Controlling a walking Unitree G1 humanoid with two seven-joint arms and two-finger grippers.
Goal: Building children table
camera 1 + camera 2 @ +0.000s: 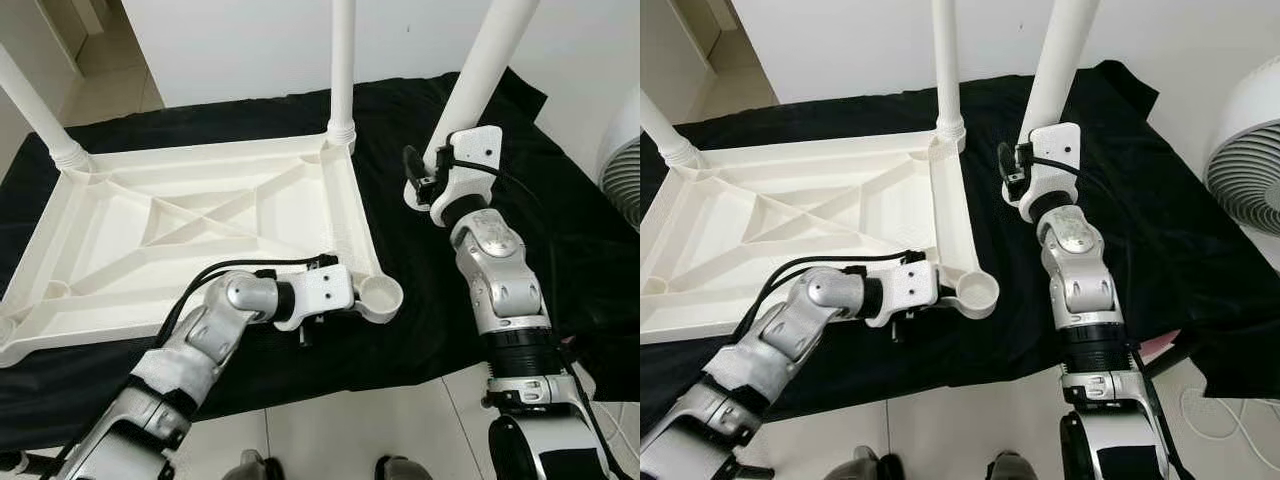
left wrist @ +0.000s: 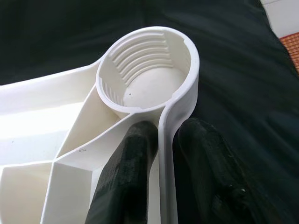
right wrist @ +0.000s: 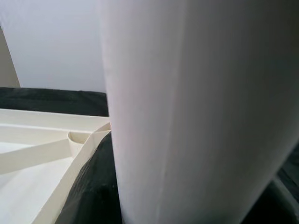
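A white plastic table top (image 1: 200,225) lies upside down on a black cloth (image 1: 440,270). Two white legs stand screwed into its far corners (image 1: 342,70) (image 1: 35,115). The near right corner has an empty threaded socket (image 1: 382,297) (image 2: 147,70). My left gripper (image 2: 166,128) is shut on the table's rim just left of that socket, one finger on each side of the wall. My right gripper (image 1: 428,178) is shut on a loose white leg (image 1: 485,55), holding it tilted above the cloth, to the right of the far right corner. The right wrist view has this leg (image 3: 187,112) very close.
A white fan (image 1: 1248,150) stands at the right edge of the cloth. A white wall (image 1: 250,40) runs behind the table. Pale tiled floor (image 1: 350,430) lies in front, with my feet at the bottom of the view.
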